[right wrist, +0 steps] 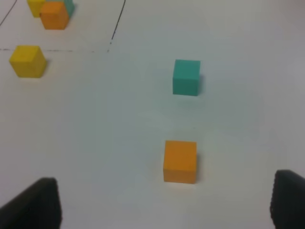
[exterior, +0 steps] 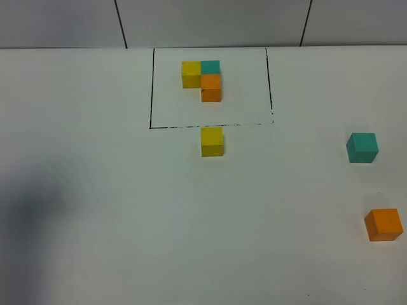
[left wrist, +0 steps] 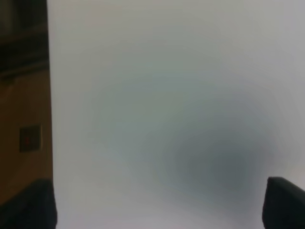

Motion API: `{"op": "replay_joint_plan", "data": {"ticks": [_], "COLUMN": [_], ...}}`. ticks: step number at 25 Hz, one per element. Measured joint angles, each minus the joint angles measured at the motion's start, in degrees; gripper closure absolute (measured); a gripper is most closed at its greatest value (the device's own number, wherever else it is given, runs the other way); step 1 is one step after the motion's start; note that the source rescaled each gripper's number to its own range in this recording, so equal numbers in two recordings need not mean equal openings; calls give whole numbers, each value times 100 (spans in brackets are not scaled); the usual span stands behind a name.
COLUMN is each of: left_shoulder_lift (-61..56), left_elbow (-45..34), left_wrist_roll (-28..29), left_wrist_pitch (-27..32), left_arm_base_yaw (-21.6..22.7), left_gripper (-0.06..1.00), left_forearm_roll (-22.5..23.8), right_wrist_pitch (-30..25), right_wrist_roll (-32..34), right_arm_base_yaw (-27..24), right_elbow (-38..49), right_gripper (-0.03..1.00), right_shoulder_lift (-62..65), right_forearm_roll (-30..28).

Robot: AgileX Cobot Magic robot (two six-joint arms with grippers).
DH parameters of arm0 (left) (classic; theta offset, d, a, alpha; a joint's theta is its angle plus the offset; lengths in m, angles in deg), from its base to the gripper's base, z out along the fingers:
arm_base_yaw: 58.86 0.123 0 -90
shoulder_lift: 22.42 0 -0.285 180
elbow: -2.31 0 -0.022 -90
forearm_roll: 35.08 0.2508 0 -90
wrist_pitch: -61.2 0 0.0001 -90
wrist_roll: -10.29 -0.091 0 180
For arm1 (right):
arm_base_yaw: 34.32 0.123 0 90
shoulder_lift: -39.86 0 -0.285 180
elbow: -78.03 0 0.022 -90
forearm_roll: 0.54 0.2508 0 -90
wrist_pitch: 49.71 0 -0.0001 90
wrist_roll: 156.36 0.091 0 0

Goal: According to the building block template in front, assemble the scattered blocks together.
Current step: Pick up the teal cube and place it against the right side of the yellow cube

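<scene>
Here, the right gripper (right wrist: 159,202) spreads its fingers (right wrist: 33,205) wide and empty above the white table (exterior: 95,190), with the orange cube (right wrist: 180,161) just ahead and the teal cube (right wrist: 186,77) beyond. The yellow cube (exterior: 212,141) sits just outside the black-lined rectangle (exterior: 151,89) that frames the building block template (exterior: 202,77). The left gripper (left wrist: 159,210), equally wide and empty, hovers near the table's edge; grey wall panels (exterior: 210,22) rise behind.

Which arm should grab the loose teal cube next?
Right. The small matte teal cube lies on the right side, ahead of the open right gripper; the left gripper faces only bare table.
</scene>
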Motion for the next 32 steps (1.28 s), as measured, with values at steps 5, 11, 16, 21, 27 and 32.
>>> {"op": "replay_joint_plan", "data": {"ticks": [5, 11, 16, 21, 27, 32], "left_shoulder_lift": [-1269, -2738, -3740, -4638, -5520, -5631], "left_elbow": [-523, -1479, -2339, -2818, -3126, -3180], "left_wrist_roll": [553, 648, 772, 557, 90, -150], "left_wrist_pitch": [666, 742, 544, 518, 534, 467], "left_arm_base_yaw": [0, 0, 0, -19, -167, -210], "left_gripper": [-1, 1, 4, 6, 10, 13], "left_forearm_roll": [148, -276, -474, -928, -1244, -1449], "right_wrist_pitch": [0, 0, 0, 0, 0, 0], "right_wrist_roll": [0, 0, 0, 0, 0, 0], "right_arm_base_yaw": [0, 0, 0, 0, 0, 0], "right_elbow": [0, 0, 0, 0, 0, 0], "right_gripper": [20, 22, 23, 23, 24, 24], "right_shoulder_lift": [0, 0, 0, 0, 0, 0], "right_forearm_roll": [-2, -7, -9, -9, -13, -13]}}
